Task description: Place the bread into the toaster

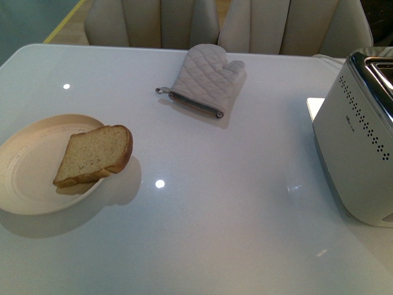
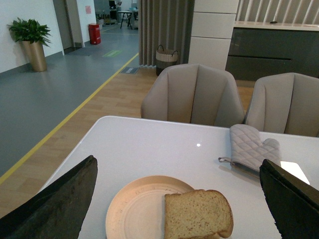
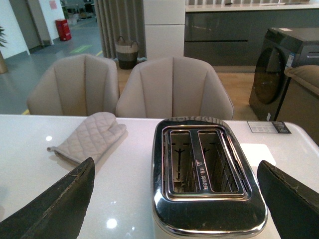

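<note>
A slice of bread (image 1: 95, 155) with a brown crust lies on a cream plate (image 1: 27, 175) at the table's left, overhanging the plate's right rim. The white toaster (image 1: 362, 153) with dark dots and a chrome top stands at the right edge. In the left wrist view the bread (image 2: 198, 214) lies on the plate (image 2: 134, 211) between and beyond my spread fingers; the left gripper (image 2: 179, 204) is open above it. In the right wrist view the toaster (image 3: 207, 174) shows two empty slots, and the right gripper (image 3: 177, 204) is open above it. Neither arm shows in the front view.
A grey quilted oven mitt (image 1: 206, 78) lies at the table's far middle, also visible as the mitt (image 2: 249, 148) and the mitt (image 3: 89, 137). Beige chairs (image 1: 153, 21) stand behind the white table (image 1: 215, 215).
</note>
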{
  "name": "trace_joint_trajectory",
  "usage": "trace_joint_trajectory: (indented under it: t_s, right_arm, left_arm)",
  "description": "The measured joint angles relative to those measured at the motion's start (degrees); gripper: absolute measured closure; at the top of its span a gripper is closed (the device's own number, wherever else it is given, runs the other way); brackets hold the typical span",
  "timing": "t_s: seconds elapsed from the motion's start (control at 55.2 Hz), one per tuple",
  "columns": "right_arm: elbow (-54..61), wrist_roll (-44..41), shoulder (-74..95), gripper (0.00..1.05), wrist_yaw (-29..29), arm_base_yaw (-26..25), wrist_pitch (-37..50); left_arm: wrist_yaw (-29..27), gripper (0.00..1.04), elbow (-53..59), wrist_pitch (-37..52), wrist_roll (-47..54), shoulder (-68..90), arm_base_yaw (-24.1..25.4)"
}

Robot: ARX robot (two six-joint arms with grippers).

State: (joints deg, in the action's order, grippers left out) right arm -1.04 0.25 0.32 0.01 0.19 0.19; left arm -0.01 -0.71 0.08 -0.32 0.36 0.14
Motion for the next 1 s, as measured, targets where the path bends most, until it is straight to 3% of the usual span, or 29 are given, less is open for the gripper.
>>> trace_joint_trajectory:
  t_s: [0.743, 0.779, 0.87, 0.996]
  right_arm:
    - [0.0, 0.02, 0.0, 0.09, 0.0, 0.0, 0.0]
    - [0.0, 0.02, 0.0, 0.09, 0.0, 0.0, 0.0]
    - [0.0, 0.02, 0.0, 0.09, -0.04, 0.0, 0.0]
    - [0.0, 0.02, 0.0, 0.09, 0.0, 0.0, 0.0]
  left_arm:
    - [0.0, 0.07, 0.0, 0.0, 0.0, 0.0, 0.0]
    - [0.94, 0.07, -0.44, -1.49, -1.09, 0.72, 0.2]
    - [6.6, 0.07, -7.17, -14.95, -12.55, 11.28, 0.98]
    - [8.9, 0.07, -11.96, -8.37, -20.37, 27.02, 3.04]
